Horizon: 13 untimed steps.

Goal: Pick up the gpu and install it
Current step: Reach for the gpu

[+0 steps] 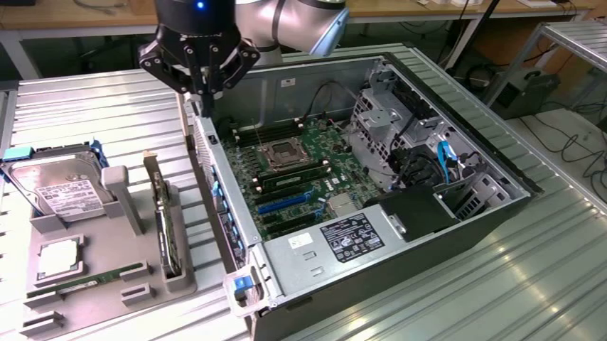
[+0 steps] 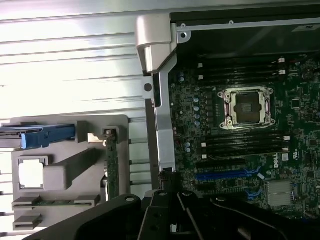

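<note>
The gpu [image 1: 163, 222] is a thin dark card with a pale metal bracket at one end. It stands on edge in a slot of the grey holder tray [image 1: 95, 309], at the exterior view's left of the open computer case [image 1: 446, 234]. My gripper [image 1: 201, 105] hangs just above the case's side wall near its far corner, well beyond the gpu, shut with nothing in it. In the wrist view the gpu [image 2: 111, 167] stands in the tray [image 2: 122, 122], and the dark gripper [image 2: 169, 202] sits beside the case wall.
The tray also holds a hard drive [image 1: 59, 188] in a blue caddy, a CPU [image 1: 59, 257] and a green RAM stick [image 1: 87, 280]. Inside the case lie the motherboard [image 1: 308, 145], its CPU socket [image 2: 247, 107] and blue expansion slots [image 1: 284, 203]. The ribbed metal table [image 1: 104, 106] surrounds everything.
</note>
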### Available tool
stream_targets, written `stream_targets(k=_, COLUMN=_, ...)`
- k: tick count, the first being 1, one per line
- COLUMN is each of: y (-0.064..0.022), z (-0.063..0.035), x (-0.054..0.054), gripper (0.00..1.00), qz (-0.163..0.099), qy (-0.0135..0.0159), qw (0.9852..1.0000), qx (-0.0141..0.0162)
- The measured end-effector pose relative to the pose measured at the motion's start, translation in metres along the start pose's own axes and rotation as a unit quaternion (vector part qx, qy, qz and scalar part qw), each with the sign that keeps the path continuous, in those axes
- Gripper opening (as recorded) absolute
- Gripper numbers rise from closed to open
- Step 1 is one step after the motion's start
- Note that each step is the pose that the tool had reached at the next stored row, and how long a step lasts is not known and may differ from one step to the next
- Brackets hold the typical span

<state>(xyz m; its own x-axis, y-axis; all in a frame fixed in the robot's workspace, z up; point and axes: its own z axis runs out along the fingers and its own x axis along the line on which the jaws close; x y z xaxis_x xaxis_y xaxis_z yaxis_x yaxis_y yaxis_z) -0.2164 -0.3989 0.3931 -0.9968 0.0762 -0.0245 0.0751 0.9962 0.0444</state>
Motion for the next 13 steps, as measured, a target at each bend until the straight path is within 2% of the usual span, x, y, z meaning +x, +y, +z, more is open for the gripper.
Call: stream_targets(k=13, y=-0.0004, z=-0.0002, x=0.0060, gripper=0.11, qz=0.000, qy=0.0000, qw=1.0000, qx=0.0000)
